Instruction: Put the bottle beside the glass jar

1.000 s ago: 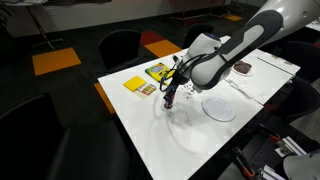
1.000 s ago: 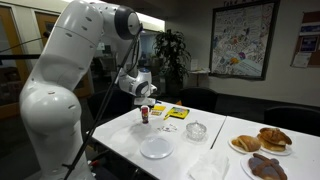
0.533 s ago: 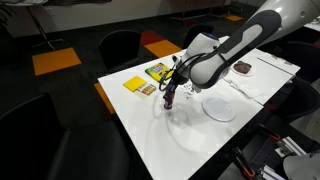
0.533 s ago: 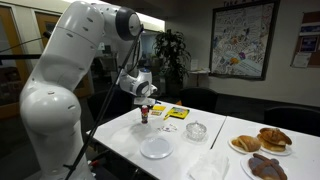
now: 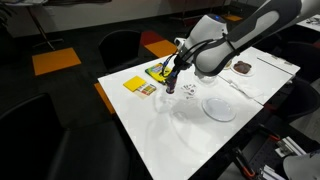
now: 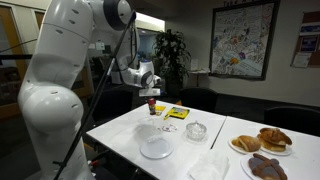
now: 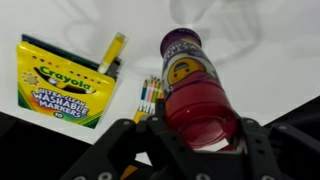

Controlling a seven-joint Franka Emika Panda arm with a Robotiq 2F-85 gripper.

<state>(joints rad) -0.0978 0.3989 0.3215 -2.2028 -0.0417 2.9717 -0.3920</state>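
Note:
My gripper (image 7: 195, 128) is shut on the bottle (image 7: 195, 90), which has a dark red body, a yellow label and a purple bottom end. In both exterior views the gripper (image 5: 170, 84) (image 6: 150, 94) holds the bottle (image 6: 152, 107) in the air above the white table, near the marker box. The glass jar (image 6: 196, 130) stands on the table to the side of the bottle, apart from it, behind the white plate (image 6: 155, 149). The plate also shows in an exterior view (image 5: 219, 108).
A Crayola marker box (image 7: 58, 85) (image 5: 157, 71), a pack of coloured pencils (image 7: 150, 95) and a yellow marker (image 7: 112, 52) lie under the gripper. A yellow pad (image 5: 135, 85) lies near the table edge. Plates of pastries (image 6: 262, 140) and a napkin (image 6: 210, 165) sit at the far end.
The gripper has lifted the bottle off the table and carried it up and toward the marker box. The arm has raised with it.

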